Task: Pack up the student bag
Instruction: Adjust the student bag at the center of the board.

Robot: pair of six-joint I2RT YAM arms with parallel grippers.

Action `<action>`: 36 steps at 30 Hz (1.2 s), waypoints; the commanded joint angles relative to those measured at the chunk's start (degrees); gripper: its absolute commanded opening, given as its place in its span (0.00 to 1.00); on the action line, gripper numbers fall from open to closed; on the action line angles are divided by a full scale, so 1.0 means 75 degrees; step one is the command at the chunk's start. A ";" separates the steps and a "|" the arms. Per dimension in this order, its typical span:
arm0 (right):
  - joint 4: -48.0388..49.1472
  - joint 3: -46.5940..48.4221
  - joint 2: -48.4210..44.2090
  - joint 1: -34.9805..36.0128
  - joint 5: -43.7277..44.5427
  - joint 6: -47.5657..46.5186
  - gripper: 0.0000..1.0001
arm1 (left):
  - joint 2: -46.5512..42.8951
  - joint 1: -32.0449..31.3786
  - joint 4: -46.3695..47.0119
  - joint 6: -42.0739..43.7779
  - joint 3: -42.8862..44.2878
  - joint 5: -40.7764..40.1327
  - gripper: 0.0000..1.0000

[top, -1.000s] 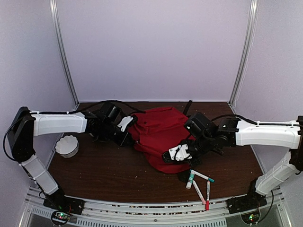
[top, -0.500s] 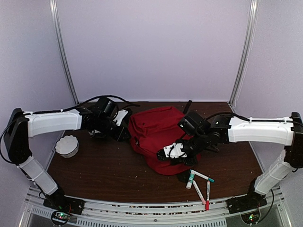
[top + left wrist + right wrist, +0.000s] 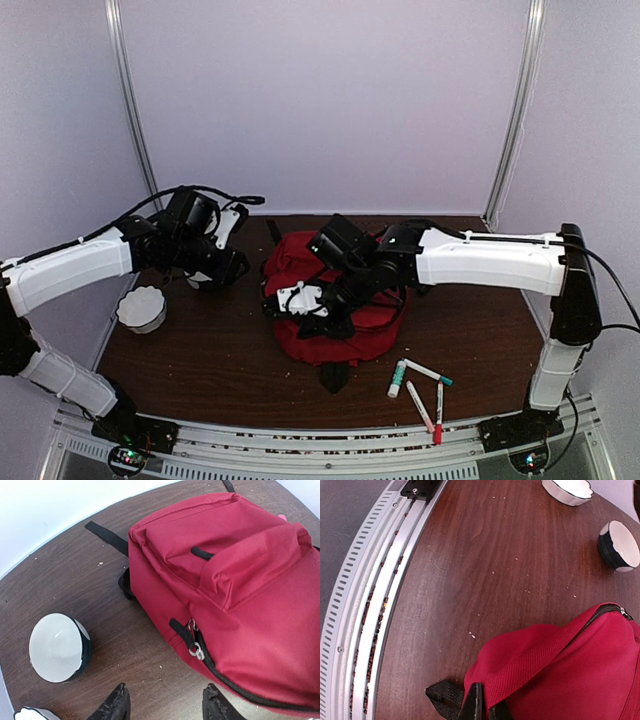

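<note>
**Right arm pinches the bag, left hangs open**

The right arm stretches level across the table (image 3: 210,370) from the right, wrist bent down over the student bag (image 3: 335,345) at mid-table. The right gripper (image 3: 485,707) is pressed together on a fold of red fabric at the bag's near-left edge. The left arm angles in from the left. The left gripper (image 3: 165,703), fingers spread and empty, hovers beside the bag's zipper, near a black cup (image 3: 57,647).

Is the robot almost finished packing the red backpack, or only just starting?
Barely started, it seems. Done: nothing I can see; the student bag has its zipper looking closed. In hand: the right gripper pinches the bag's red fabric, while the left gripper hangs open and empty near it. Left: the markers lie on the table, outside the bag.
</note>
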 commanded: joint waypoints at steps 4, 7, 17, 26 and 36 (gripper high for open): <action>-0.0114 0.0498 0.0411 0.1127 -0.0431 0.0199 0.00 | -0.0321 0.0062 0.0254 0.0181 -0.0246 0.0416 0.48; -0.0039 0.0477 0.0674 0.1459 -0.0308 0.0319 0.13 | -0.0274 0.0058 0.0310 0.0210 -0.0227 0.0776 0.47; -0.0431 0.0533 -0.0371 0.0596 -0.0610 0.0715 0.43 | -0.0193 0.0053 0.0444 0.0310 -0.0110 0.0872 0.48; -0.0515 -0.1357 -0.2297 -0.1006 -0.1478 0.1116 0.52 | 0.0562 0.0060 0.0896 0.0456 0.0673 0.1263 0.51; 0.0491 -0.2654 -0.3023 -0.3301 -0.0509 0.1902 0.44 | 0.2774 0.0050 0.0282 0.0524 0.2607 0.2921 0.43</action>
